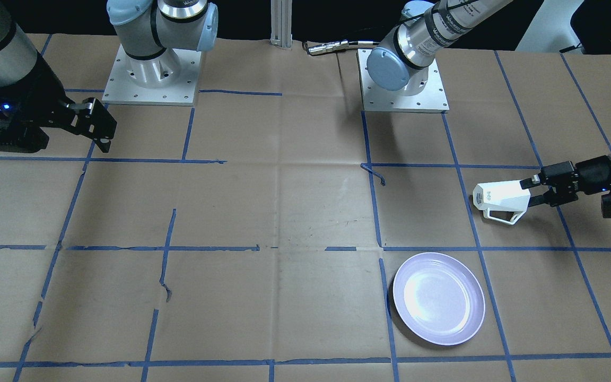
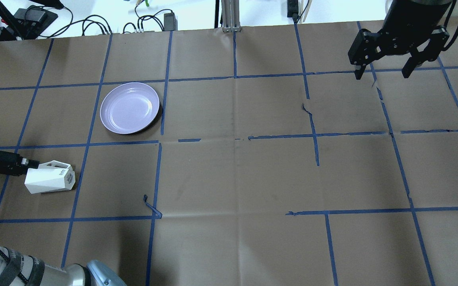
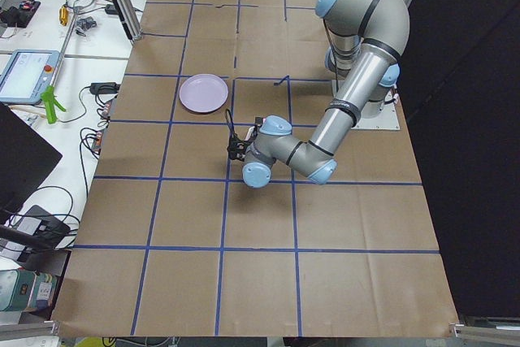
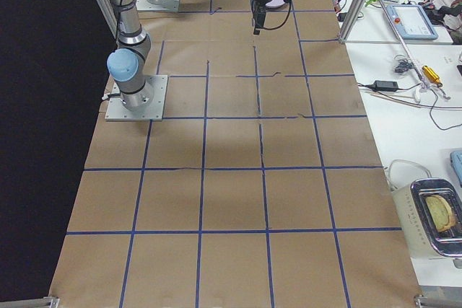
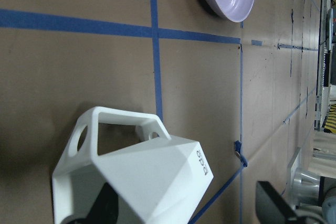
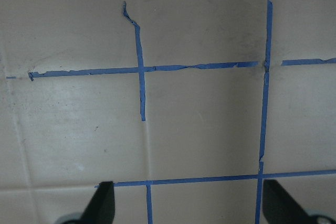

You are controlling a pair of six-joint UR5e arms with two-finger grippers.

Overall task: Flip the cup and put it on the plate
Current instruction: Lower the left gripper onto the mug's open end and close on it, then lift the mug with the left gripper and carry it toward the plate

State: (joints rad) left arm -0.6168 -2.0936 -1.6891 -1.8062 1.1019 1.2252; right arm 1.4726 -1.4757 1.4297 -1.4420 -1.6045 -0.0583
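Note:
The white faceted cup [image 1: 500, 197] lies on its side on the brown paper, mouth toward my left gripper [image 1: 532, 192], handle toward the plate side. It also shows in the overhead view [image 2: 50, 181] and the left wrist view [image 5: 152, 182]. In the left wrist view the left gripper's jaws stand wide: one finger [image 5: 105, 205] is at the cup's mouth, the other [image 5: 273, 203] is apart from the cup's wall. The lavender plate [image 1: 438, 298] sits bare a short way from the cup. My right gripper [image 2: 382, 73] is open and empty, above the far side of the table.
The table is covered in brown paper with a blue tape grid [image 2: 235, 139]. Both arm bases [image 1: 151, 71] stand at the robot's edge. Cables and boxes [image 2: 94, 24] lie beyond the far edge. A torn tape end [image 2: 151, 204] sticks up near the cup.

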